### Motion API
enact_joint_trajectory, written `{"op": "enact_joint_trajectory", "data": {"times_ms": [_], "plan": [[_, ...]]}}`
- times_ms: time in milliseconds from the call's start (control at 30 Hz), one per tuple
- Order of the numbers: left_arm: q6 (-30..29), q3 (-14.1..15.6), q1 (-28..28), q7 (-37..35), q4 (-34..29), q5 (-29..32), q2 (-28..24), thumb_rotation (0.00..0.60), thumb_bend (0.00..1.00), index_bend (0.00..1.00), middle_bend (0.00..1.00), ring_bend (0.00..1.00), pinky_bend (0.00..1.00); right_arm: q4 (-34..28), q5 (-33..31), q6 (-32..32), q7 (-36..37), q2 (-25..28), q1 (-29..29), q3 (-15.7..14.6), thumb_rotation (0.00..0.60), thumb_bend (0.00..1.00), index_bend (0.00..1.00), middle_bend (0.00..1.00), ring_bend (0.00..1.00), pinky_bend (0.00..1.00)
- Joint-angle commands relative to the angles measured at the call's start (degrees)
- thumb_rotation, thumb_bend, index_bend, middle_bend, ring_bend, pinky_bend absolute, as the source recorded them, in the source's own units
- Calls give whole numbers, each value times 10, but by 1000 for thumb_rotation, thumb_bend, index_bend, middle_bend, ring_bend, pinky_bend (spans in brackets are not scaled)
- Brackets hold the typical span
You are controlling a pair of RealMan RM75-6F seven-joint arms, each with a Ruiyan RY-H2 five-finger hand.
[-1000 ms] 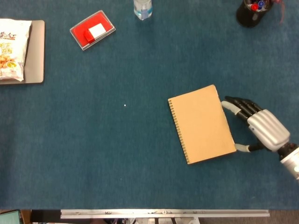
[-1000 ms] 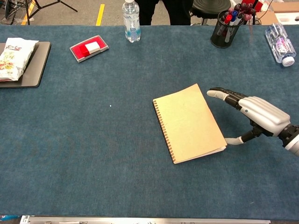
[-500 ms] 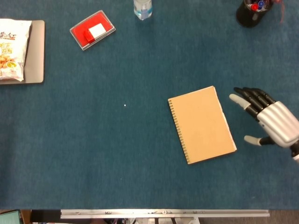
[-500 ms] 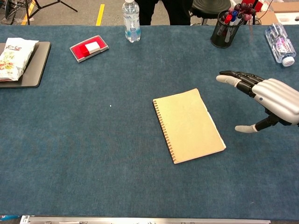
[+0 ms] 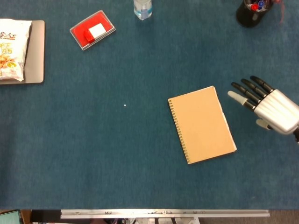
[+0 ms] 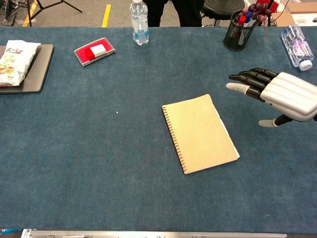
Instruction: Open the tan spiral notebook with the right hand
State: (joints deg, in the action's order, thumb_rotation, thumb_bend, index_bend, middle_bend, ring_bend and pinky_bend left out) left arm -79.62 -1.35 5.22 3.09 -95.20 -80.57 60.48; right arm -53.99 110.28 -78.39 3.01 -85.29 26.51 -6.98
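The tan spiral notebook point(image 5: 202, 124) point(image 6: 200, 133) lies closed and flat on the blue table, its wire spine along the left edge. My right hand point(image 5: 268, 106) point(image 6: 280, 93) hovers to the right of the notebook, apart from it, with fingers spread and pointing left and nothing in it. My left hand shows in neither view.
A red box point(image 5: 92, 30) point(image 6: 94, 50) and a water bottle point(image 5: 143, 8) point(image 6: 139, 22) stand at the back. A pen cup point(image 5: 252, 11) point(image 6: 242, 28) is at the back right, with a lying bottle point(image 6: 296, 46) beside it. A snack bag point(image 5: 9, 49) on a dark tray point(image 5: 36, 55) is far left.
My right hand has drawn back from the notebook's right edge, rising and moving right and farther back. The notebook's cover has settled flat and stays closed.
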Motion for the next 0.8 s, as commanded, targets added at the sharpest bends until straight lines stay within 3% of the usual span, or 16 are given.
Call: {"op": "enact_joint_trajectory", "data": {"times_ms": [33,200,333,433,800], "plan": [[1,0,0,0,0,0,0,600,429,444,363,280,447,69,25,-36,42,-39,14,-11,600,0,0,30,0,110],[1,0,0,-3,0,0,-1,600,429,444,363,280,447,139,31,-61,94,-76,16,-22,600,4,0,34,0,110],[1,0,0,-4,1,1,-1,600,429,444,363,280,447,175,31,-63,116,-95,18,-32,600,118,0,34,0,110],[2,0,0,-5,1,1,-2,600,429,444,363,279,447,192,29,-65,122,-105,19,-36,600,166,0,34,0,110],[1,0,-1,-7,0,1,-3,600,429,444,363,280,447,230,23,-74,142,-129,20,-50,600,196,0,34,0,110]]}}
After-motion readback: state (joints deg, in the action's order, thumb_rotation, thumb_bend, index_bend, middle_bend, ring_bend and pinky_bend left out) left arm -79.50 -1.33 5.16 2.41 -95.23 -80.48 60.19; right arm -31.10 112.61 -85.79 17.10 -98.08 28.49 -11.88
